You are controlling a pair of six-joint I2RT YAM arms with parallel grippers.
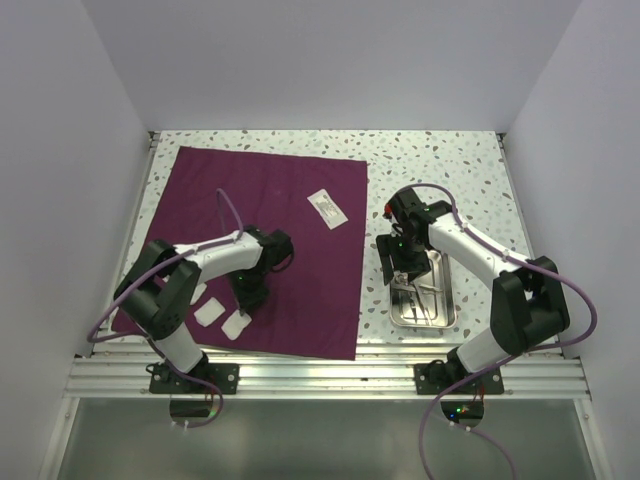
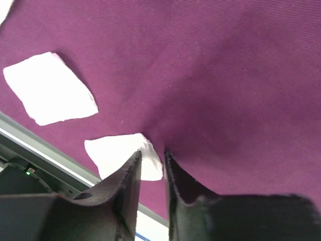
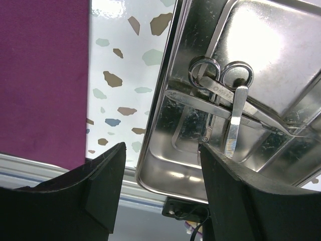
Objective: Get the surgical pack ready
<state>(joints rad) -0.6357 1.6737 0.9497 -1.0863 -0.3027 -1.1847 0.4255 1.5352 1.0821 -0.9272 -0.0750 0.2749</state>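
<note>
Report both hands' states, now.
Left hand: part open, fingers about a corner of a white pad.
Right hand: open, holding nothing, straddling the steel tray's edge.

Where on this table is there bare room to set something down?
Free: cloth far-left, beyond the left arm; cloth's near-right strip; table beyond the right arm. Crowded: near-left corner, pads and left gripper; tray, instruments and right gripper.
</note>
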